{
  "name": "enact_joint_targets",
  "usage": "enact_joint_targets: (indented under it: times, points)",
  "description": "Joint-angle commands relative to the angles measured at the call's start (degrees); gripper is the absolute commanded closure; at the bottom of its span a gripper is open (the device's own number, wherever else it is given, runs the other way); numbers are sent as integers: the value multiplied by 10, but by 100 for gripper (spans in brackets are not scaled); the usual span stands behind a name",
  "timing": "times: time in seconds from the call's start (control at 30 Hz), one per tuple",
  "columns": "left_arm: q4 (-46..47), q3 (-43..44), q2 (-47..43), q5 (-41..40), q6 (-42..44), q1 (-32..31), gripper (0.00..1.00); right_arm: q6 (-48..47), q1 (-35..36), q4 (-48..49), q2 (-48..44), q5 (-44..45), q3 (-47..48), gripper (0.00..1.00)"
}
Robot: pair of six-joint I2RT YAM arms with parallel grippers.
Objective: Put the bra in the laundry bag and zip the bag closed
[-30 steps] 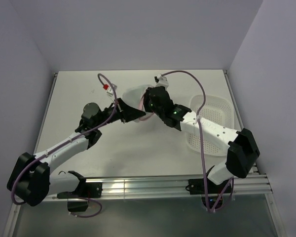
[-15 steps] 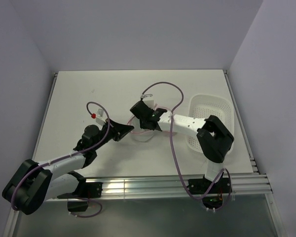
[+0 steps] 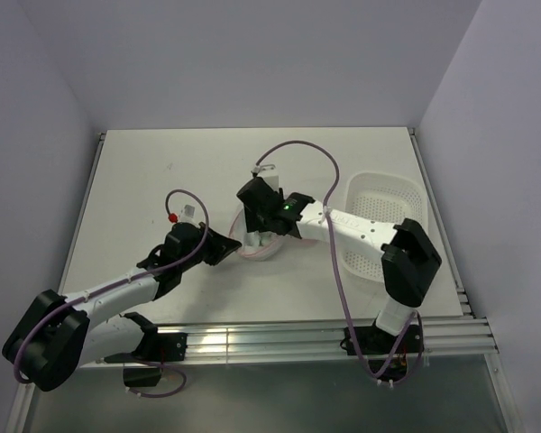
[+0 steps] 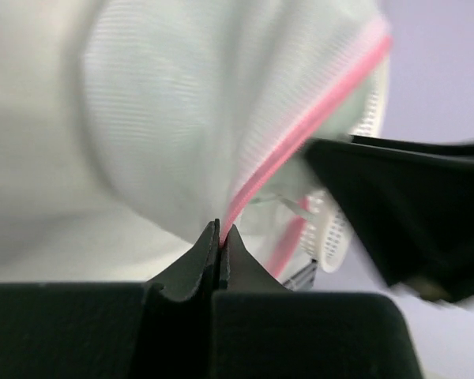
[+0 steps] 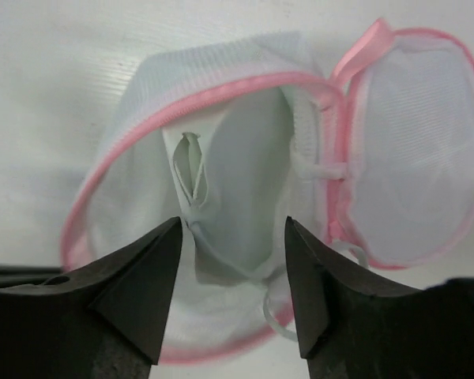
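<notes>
The laundry bag [image 5: 415, 150] lies open on the table, two mesh halves with pink rims. The pale bra [image 5: 241, 170] sits bunched inside the left half, with a thin strap looping over the near rim. My right gripper [image 5: 233, 229] hangs open just above it, and its fingers touch nothing. My left gripper [image 4: 220, 230] is shut on the bag's pink rim [image 4: 300, 134]. In the top view the left gripper [image 3: 233, 250] and the right gripper [image 3: 260, 227] meet at the bag [image 3: 256, 244] in mid-table.
A white perforated basket [image 3: 398, 200] stands at the right of the table, just beyond the right forearm. The right arm's cable [image 3: 298, 149] arches over the table behind the bag. Walls close in the back and both sides.
Both arms came toward the near side with the bag. The right gripper, shut before, now stands open with the bra lying in the bag. The left gripper stays shut on the rim.
</notes>
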Motion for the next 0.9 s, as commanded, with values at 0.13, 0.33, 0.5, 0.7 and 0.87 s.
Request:
enact_joint_targets:
  times: [0.13,0.33,0.5,0.7,0.87]
  points:
    - [-82,23,-3,-48,12,-4,100,11,4,-39,-127,18,26,32]
    - [-82,34,-3,-41,15,-3,100,56,-12,-33,-201,-37,-55,28]
    - [-92,45,-5,-37,23,-3,100,125,-41,30,-276,-108,-189,27]
    - [-97,57,5,-22,32,-3,100,212,-65,149,-322,-189,-320,27]
    - [-110,68,7,-20,45,-4,100,284,-90,244,-336,-200,-385,27]
